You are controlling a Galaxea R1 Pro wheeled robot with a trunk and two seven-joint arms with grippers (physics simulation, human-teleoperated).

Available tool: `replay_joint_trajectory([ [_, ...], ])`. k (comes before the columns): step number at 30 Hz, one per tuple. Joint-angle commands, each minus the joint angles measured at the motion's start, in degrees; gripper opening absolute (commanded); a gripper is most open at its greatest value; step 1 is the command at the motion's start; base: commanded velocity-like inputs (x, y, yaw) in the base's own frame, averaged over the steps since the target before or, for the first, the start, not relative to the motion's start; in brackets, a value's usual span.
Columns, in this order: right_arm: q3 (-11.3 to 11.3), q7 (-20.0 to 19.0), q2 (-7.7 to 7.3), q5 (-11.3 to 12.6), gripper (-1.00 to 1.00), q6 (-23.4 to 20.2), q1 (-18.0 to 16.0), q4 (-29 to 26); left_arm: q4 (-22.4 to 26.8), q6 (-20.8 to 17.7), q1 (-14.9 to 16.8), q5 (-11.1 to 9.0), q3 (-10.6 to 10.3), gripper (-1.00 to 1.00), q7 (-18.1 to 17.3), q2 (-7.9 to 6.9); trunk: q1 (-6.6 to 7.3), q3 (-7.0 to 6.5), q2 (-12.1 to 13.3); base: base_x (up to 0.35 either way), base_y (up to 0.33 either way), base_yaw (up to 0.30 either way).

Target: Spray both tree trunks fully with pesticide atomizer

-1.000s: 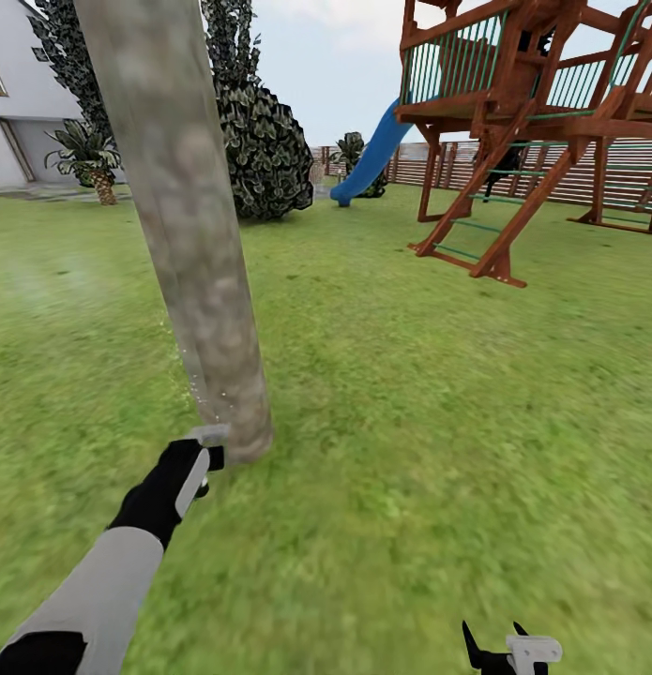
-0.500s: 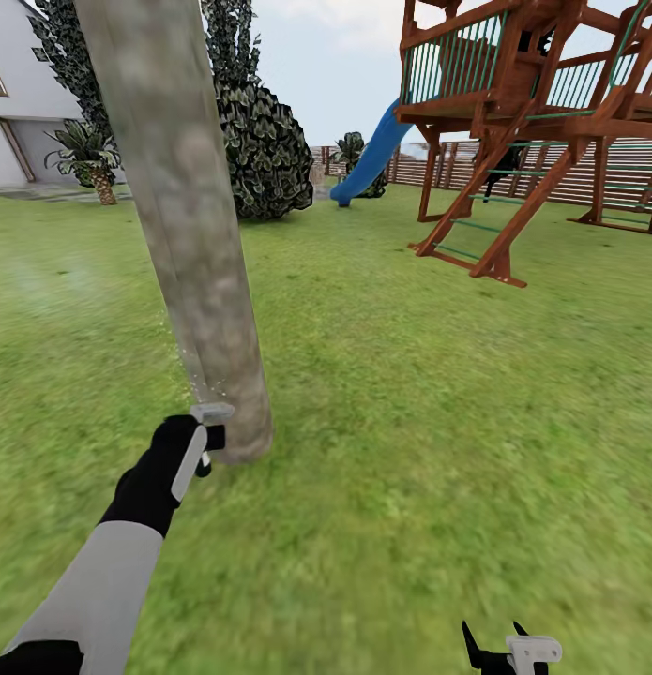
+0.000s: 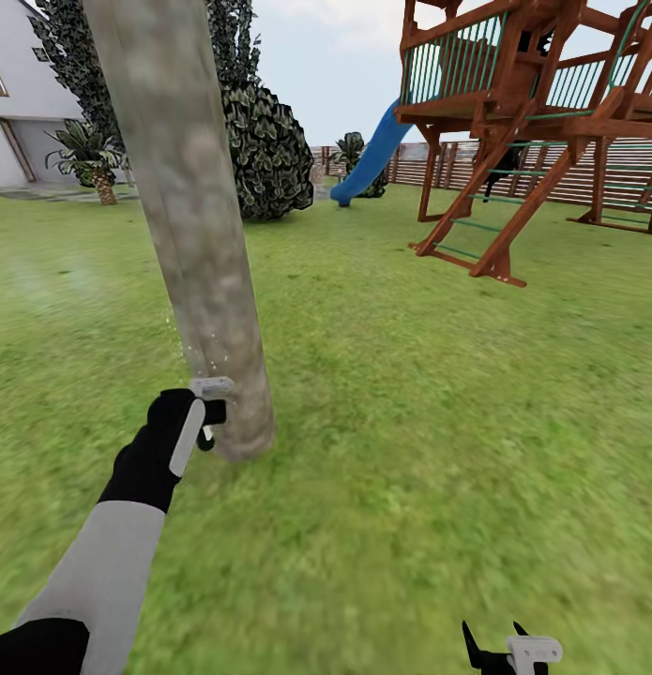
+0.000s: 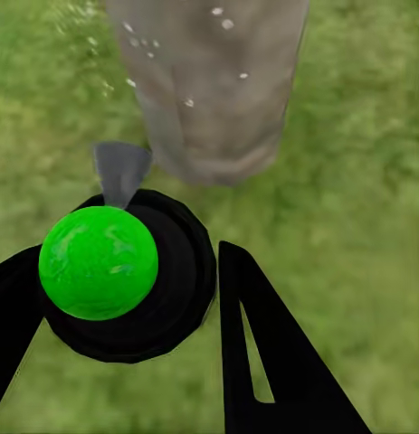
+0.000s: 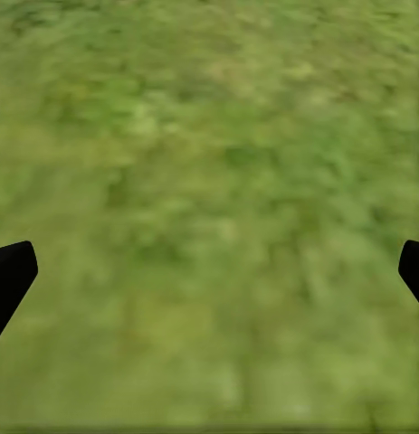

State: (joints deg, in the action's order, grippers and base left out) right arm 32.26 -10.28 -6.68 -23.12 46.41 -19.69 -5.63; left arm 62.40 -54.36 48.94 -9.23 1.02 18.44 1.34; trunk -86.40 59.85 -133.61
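Setting: green lawn (image 3: 410, 394) ran to a far slatted fence (image 3: 541, 173), with a white house (image 3: 16, 103) far left, a dark bush (image 3: 265, 155) behind the trunk, and a wooden play tower (image 3: 532, 103) with a blue slide (image 3: 372, 155) far right.
Left gripper (image 3: 208, 412): jaws were clenched on the pesticide atomizer (image 4: 128, 271), a black round body with a green top in the wrist view, a grey nozzle pointing at the trunk.
Tree trunk (image 3: 189, 225): thick, pale and mottled, leaning slightly, it stood just beyond the nozzle; pale droplets speckled its lower left side.
Handling: the bottle looked small, stiff and probably light; its smooth round body could twist in the grip, so holding around the body, below the nozzle, seemed soundest.
Right gripper (image 5: 209, 271): jaws were spread wide, nothing between them, over bare grass at the near right.
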Motion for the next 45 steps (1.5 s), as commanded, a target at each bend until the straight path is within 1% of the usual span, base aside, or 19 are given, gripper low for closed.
replay_joint_trajectory([
  [1, 0.0, 0.0, 0.0, 0.0, 1.0, 0.0, 0.0, 0.0, 0.3, -0.1, 0.0, 0.0, 0.0, -1.0, 0.0, -0.07, 0.0, 0.0, 0.0, 0.0, 0.0, 0.0],
  [4, 0.0, 0.0, 0.0, 0.0, 1.0, 0.0, 0.0, 0.0, 1.3, -0.4, 0.0, -0.3, -0.4, -1.0, 0.0, 1.57, 0.0, 0.0, 0.0, 0.0, 0.0, 0.0],
  [6, 0.0, 0.0, 0.0, 0.0, 1.0, 0.0, 0.0, 0.0, 2.3, -2.0, 0.1, -0.1, -1.0, -1.0, 0.0, 2.96, 0.0, 0.0, 0.0, 0.0, 0.0, 0.0],
  [7, 0.0, 0.0, 0.0, 0.0, 1.0, 0.0, 0.0, 0.0, 2.6, -2.4, 0.1, 0.1, -1.5, -1.0, 0.0, 2.96, 0.0, 0.0, 0.0, 0.0, 0.0, 0.0],
  [12, 0.0, 0.0, 0.0, 0.0, 1.0, 0.0, 0.0, 0.0, 5.6, -2.8, 0.0, -0.1, -1.0, -1.0, -0.1, 1.72, 0.0, 0.0, 0.0, 0.0, 0.0, 0.0],
  [13, 0.0, 0.0, 0.0, 0.0, 1.0, 0.0, 0.0, 0.0, 6.2, -3.1, 0.0, -0.2, -1.0, -1.0, -0.1, 1.7, 0.0, 0.0, 0.0, 0.0, 0.0, 0.0],
  [17, 0.0, 0.0, 0.0, 0.0, 1.0, 0.0, 0.0, 0.0, 8.2, -3.3, 0.2, -0.3, -1.5, -1.0, -0.1, 2.54, 0.0, 0.0, 0.0, 0.0, 0.0, 0.0],
  [21, 0.0, 0.0, 0.0, 0.0, 1.0, 0.0, 0.0, 0.0, 10.2, -3.4, 0.1, 0.1, -1.0, -1.0, -0.1, 1.41, 0.0, 0.0, 0.0, 0.0, 0.0, 0.0],
  [23, 0.0, 0.0, 0.0, 0.0, 1.0, 0.0, 0.0, 0.0, 10.7, -3.5, -0.1, -0.1, -0.9, -1.0, -0.1, -0.7, 0.0, 0.0, 0.0, 0.0, 0.0, 0.0],
  [24, 0.0, 0.0, 0.0, 0.0, 1.0, 0.0, 0.0, 0.0, 10.7, -3.6, -0.1, -0.1, -0.7, -1.0, -0.1, -1.21, 0.0, 0.0, 0.0, 0.0, 0.0, 0.0],
  [26, 0.0, 0.0, 0.0, 0.0, 1.0, 0.0, 0.0, 0.0, 10.7, -3.6, -0.3, -0.3, -0.1, -1.0, -0.1, -1.51, 0.0, 0.0, 0.0, 0.0, 0.0, 0.0],
  [29, 0.0, 0.0, 0.0, 0.0, 1.0, 0.0, 0.0, 0.0, 10.7, -3.5, -1.0, -0.2, -0.4, -1.0, -0.1, -1.29, 0.0, 0.0, 0.0, 0.0, 0.0, 0.0],
  [31, 0.0, 0.0, 0.0, 0.0, 1.0, 0.0, 0.0, 0.0, 10.3, -3.2, -2.5, 0.0, -0.3, -1.0, 0.0, -1.25, 0.0, 0.0, 0.0, 0.0, 0.0, 0.0],
  [33, 0.0, 0.0, 0.0, -0.1, 1.0, 0.0, 0.0, 0.0, 9.9, -2.6, -5.7, 0.1, -0.3, -1.0, 0.0, -1.14, 0.0, 0.0, 0.0, 0.0, 0.0, 0.0],
  [36, 0.0, 0.0, 0.0, -0.1, 1.0, 0.0, 0.0, 0.0, 8.0, -1.8, -7.6, 0.1, -0.3, -1.0, 0.2, -1.15, 0.0, 0.0, 0.0, 0.0, 0.0, 0.0],
  [37, 0.0, 0.0, 0.02, -0.1, 1.0, 0.0, 0.0, 0.0, 5.2, -0.4, -7.9, 0.2, -0.3, -1.0, 0.2, -1.13, 0.0, 0.0, 0.0, 0.0, 0.0, 0.0],
  [38, 0.0, 0.0, 0.01, -0.1, 1.0, 0.0, 0.0, 0.0, 2.5, 1.9, -7.9, 0.2, -0.4, -1.0, 0.3, -1.1, 0.0, 0.0, 0.0, 0.0, 0.0, 0.0],
  [41, 0.0, 0.0, 0.0, -0.1, 1.0, 0.0, 0.0, 0.0, -3.1, 6.4, -8.0, 0.2, -0.5, -1.0, 0.3, -1.07, 0.0, 0.0, 0.0, 0.0, 0.0, 0.0],
  [45, 0.0, 0.0, 0.04, -0.1, 1.0, 0.0, 0.0, 0.0, -6.5, 11.4, -8.0, 0.4, -0.3, -1.0, 0.5, -1.0, 0.0, 0.0, 0.0, 0.0, 0.0, 0.0],
])
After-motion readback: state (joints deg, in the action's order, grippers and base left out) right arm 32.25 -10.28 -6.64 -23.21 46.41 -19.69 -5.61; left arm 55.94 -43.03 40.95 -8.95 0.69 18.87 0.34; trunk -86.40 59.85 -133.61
